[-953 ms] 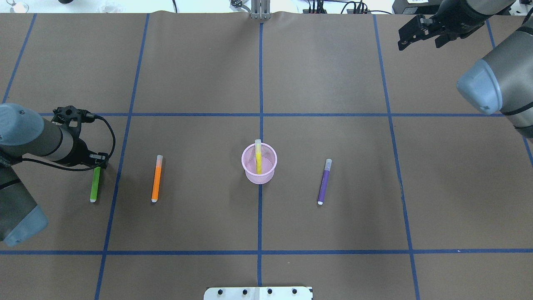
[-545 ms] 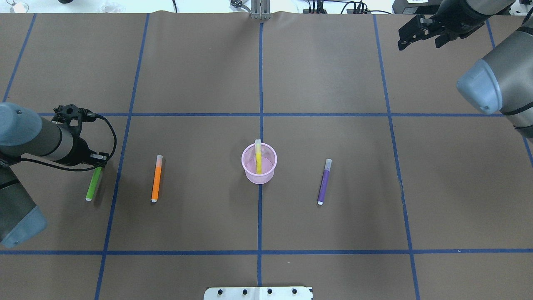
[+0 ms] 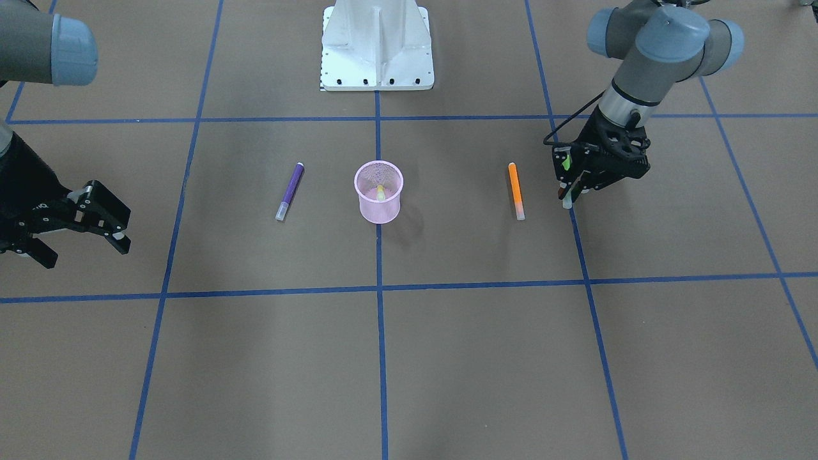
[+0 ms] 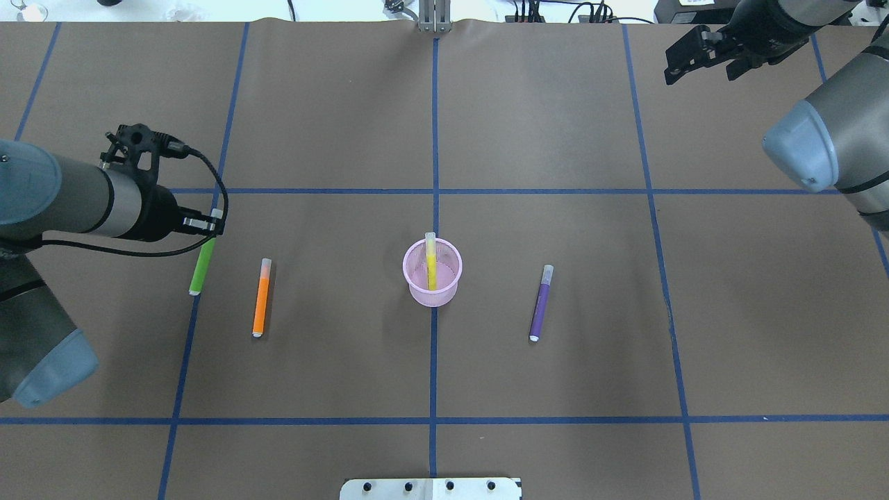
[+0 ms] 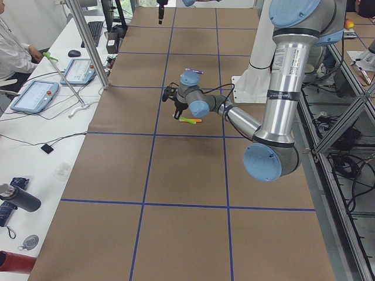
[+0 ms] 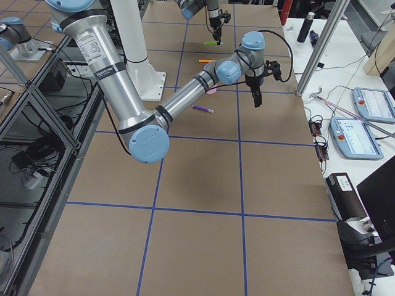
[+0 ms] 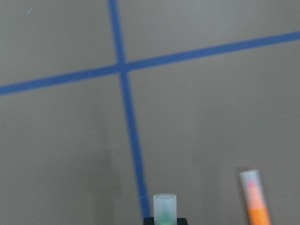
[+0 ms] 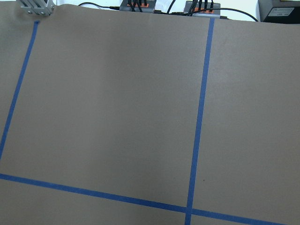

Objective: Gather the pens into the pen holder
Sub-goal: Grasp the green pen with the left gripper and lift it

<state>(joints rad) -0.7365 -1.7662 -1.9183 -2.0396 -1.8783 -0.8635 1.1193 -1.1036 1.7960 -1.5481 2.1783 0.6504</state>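
The left gripper [image 4: 208, 226], near the left edge of the worktop [image 4: 555, 139], has its jaws clamped on the green pen [image 4: 201, 269] by its cap end, the orange pen [image 4: 261, 298] lying beside. Mid-worktop, the pink mesh pen holder [image 4: 432, 300] holds the yellow pen [image 4: 431, 267]; the purple pen [image 4: 541, 305] lies rightward. The right gripper [image 4: 684, 64], jaws open, hangs over the far right corner.

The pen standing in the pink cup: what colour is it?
The pen is yellow with a pale, translucent cap end. The overhead view shows it best, inside the cup.
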